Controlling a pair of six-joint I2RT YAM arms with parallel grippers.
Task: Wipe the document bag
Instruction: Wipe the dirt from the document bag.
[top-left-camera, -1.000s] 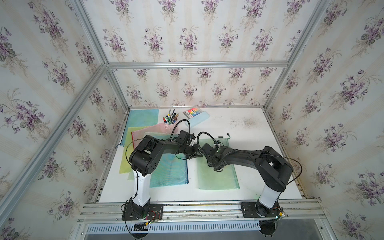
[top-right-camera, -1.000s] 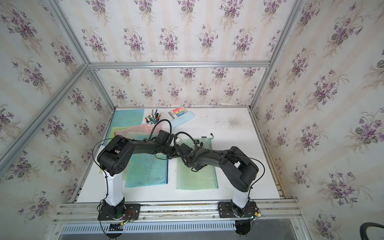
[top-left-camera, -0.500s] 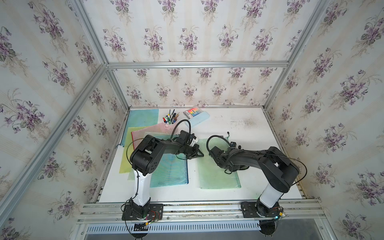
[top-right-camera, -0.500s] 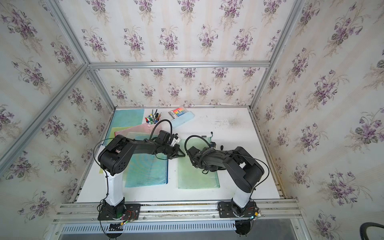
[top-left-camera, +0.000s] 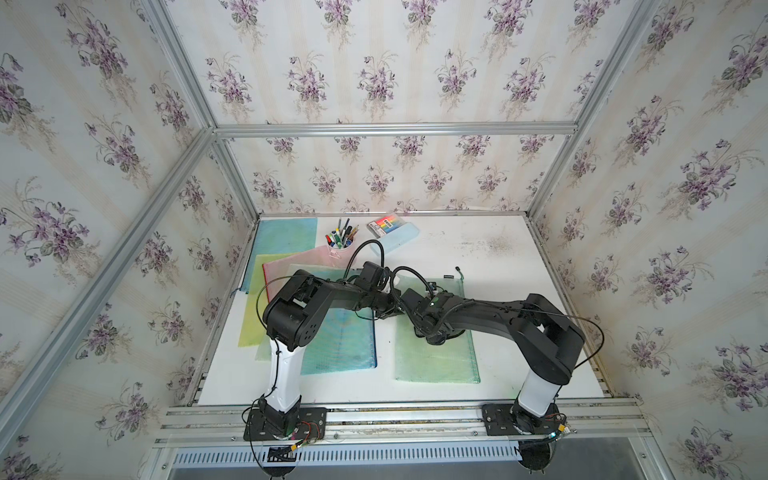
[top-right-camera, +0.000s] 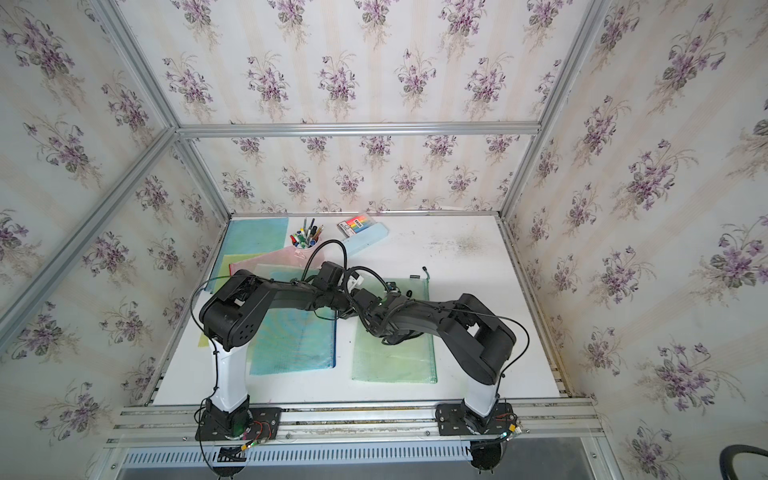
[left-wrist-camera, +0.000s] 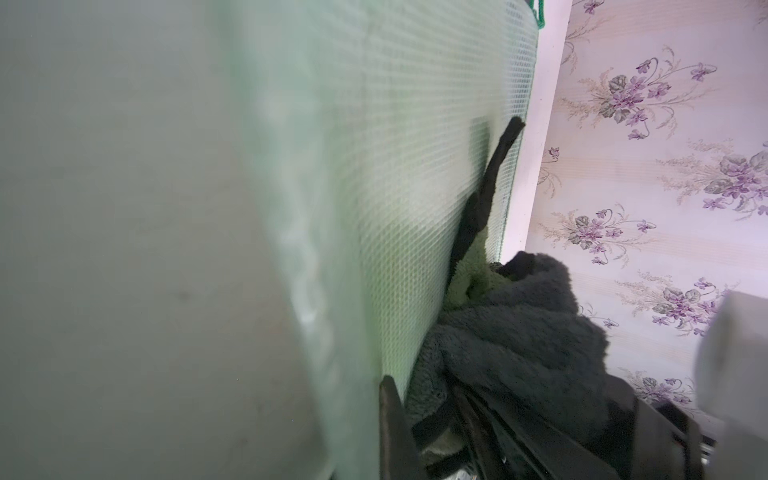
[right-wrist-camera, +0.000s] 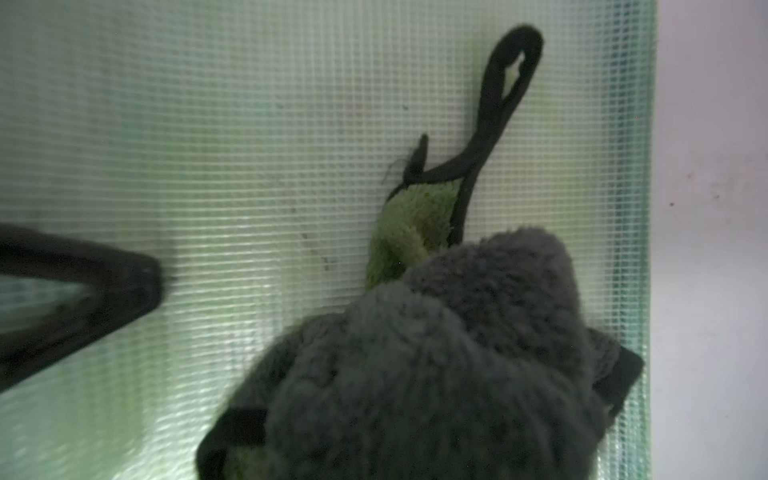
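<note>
Right pincer (top-left-camera: 433, 332) is clamped on a bunched grey cloth (right-wrist-camera: 436, 353), which rests on the green mesh document bag (top-left-camera: 436, 361). The bag lies flat on the white table (top-left-camera: 498, 257), beside a blue mesh bag (top-left-camera: 345, 345). Only the wrist views show the cloth's green underside and black loop (right-wrist-camera: 498, 104) — in both top views the arm hides them. Left pincer (top-left-camera: 388, 312) — fully closed — sits at the document bag's edge.

- Bag (top-left-camera: 436, 357): pale green, white grid mesh.
- Cloth (right-wrist-camera: 436, 353) beside the right fingers (right-wrist-camera: 83, 291): grey fleece, lime-green patch, black loop (right-wrist-camera: 498, 104) past the tips.
- Right fingers: black.
- Walls (top-left-camera: 374, 83): cream stripes, purple flower sprigs.
</note>
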